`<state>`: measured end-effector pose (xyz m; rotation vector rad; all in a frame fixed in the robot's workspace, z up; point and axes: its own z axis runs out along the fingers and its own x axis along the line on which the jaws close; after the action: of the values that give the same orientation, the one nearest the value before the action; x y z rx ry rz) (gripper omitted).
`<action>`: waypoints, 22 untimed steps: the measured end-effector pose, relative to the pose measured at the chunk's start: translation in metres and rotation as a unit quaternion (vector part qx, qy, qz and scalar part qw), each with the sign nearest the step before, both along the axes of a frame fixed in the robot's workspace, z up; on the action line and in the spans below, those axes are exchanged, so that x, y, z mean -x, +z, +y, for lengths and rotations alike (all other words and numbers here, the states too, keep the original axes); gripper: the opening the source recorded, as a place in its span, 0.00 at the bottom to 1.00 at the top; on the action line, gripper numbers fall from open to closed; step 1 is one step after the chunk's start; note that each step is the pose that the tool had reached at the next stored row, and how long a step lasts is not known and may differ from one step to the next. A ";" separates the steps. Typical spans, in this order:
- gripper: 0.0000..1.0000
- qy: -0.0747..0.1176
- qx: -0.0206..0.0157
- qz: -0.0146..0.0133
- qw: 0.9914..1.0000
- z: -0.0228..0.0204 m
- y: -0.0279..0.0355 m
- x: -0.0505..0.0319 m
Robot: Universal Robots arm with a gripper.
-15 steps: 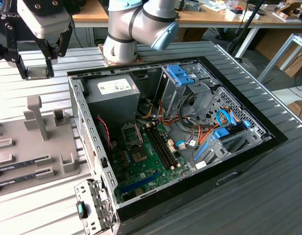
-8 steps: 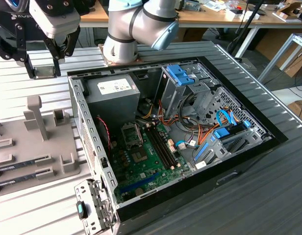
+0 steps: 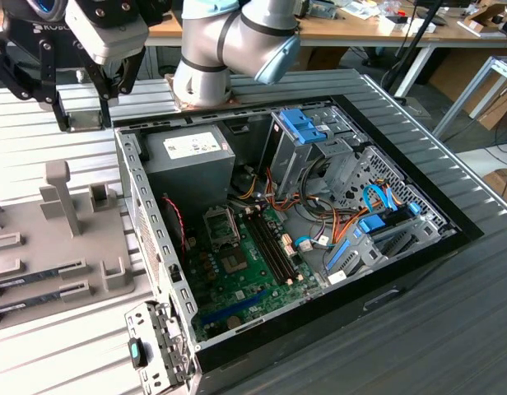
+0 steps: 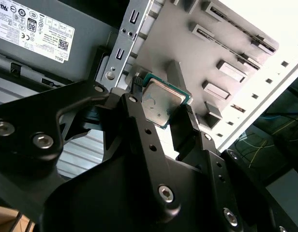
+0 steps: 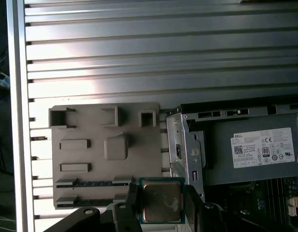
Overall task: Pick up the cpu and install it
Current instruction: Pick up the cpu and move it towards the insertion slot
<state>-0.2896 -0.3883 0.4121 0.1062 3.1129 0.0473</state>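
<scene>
Claw [image 4: 161,105]: its black fingers [image 4: 141,130] sit closest to the lens in both wrist views. They are shut tight on the cpu [image 4: 162,99].
Where the cpu is: up in the air in the claw, shiny side to the second wrist camera. It hangs over the spot where the grey tray [image 5: 91,159] meets the case wall [image 5: 180,145].
Where the claw is: on the exterior view's clock face you find it at about 10 o'clock.
How the cpu feels: I think it is very light, thin and stiff. The metal top looks smooth and slippy. The under side is likely easy to hurt.
Where to hold: by two side edges across from each other, as the claw does now. Keep off the flat faces.
Socket [image 3: 222,224]: near the middle of the exterior view, at about 5 o'clock from the claw. The grey power box [image 3: 192,160] is at its 12 o'clock, and the long memory sticks [image 3: 270,239] at its 3 o'clock.
Edges: the thin metal case wall is just beside the claw.
Open room: the counter [image 5: 139,48] is bare slats, and the case top is open.
</scene>
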 end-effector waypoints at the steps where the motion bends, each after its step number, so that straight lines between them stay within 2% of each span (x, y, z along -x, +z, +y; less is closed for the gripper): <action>1: 0.47 0.000 0.000 0.000 1.000 0.0000 -0.0001 -0.0022; 8: 0.47 0.000 0.000 0.000 1.000 0.0000 -0.0003 -0.0113; 11: 0.47 0.000 0.000 0.000 1.000 0.0000 -0.0005 -0.0183; 22: 0.47 0.000 0.000 0.000 1.000 0.0000 -0.0011 -0.0346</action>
<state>-0.2550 -0.3883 0.4110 0.1063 3.1129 0.0460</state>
